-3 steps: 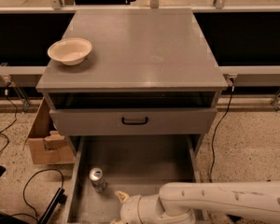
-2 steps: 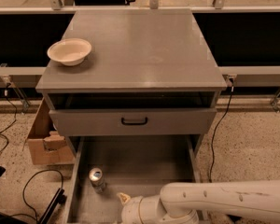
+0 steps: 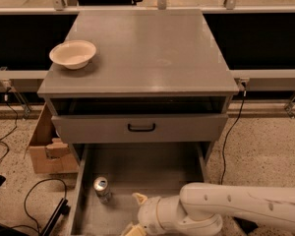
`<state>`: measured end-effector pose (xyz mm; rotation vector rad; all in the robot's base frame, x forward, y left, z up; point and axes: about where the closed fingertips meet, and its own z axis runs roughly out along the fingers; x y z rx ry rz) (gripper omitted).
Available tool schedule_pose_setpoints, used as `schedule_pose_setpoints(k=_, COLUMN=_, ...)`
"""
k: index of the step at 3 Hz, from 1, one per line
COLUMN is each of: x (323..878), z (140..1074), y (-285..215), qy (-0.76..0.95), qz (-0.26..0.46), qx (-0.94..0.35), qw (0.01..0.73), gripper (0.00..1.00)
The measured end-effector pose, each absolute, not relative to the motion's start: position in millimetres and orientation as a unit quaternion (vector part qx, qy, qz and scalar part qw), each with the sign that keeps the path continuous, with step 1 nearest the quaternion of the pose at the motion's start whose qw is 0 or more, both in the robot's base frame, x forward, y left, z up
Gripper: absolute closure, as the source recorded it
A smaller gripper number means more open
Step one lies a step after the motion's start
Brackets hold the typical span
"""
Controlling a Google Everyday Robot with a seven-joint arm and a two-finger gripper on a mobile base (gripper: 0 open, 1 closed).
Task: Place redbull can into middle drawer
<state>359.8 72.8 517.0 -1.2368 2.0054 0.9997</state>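
Observation:
The redbull can (image 3: pixel 102 188) stands upright on the floor of the pulled-out middle drawer (image 3: pixel 152 168), near its left wall. Its shiny top and pull tab face up. My gripper (image 3: pixel 133 214) is at the bottom of the view, over the front part of the drawer, just right of the can and apart from it. It is open and empty, with one cream fingertip (image 3: pixel 137 197) pointing toward the can. My white arm (image 3: pixel 246 208) comes in from the right.
A cream-white bowl (image 3: pixel 73 54) sits on the cabinet top (image 3: pixel 147 48) at the left. A shut drawer front with a black handle (image 3: pixel 141 128) is above the open drawer. A cardboard box (image 3: pixel 46 149) and black cables (image 3: pixel 37 200) lie on the floor at the left.
My gripper has shifted slightly right and up in the picture, a little away from the can. The can and the drawer have not moved.

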Motion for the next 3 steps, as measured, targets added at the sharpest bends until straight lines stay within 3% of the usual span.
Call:
schedule_pose_setpoints(k=2, x=350.0, z=575.8, y=2.3, qy=0.793, qz=0.337, qx=-0.466, qw=0.197, gripper=0.00)
schedule_pose_setpoints(k=3, x=363.5, z=634.8, y=-29.3, qy=0.793, qz=0.257, qx=-0.531, qw=0.153, gripper=0.00)
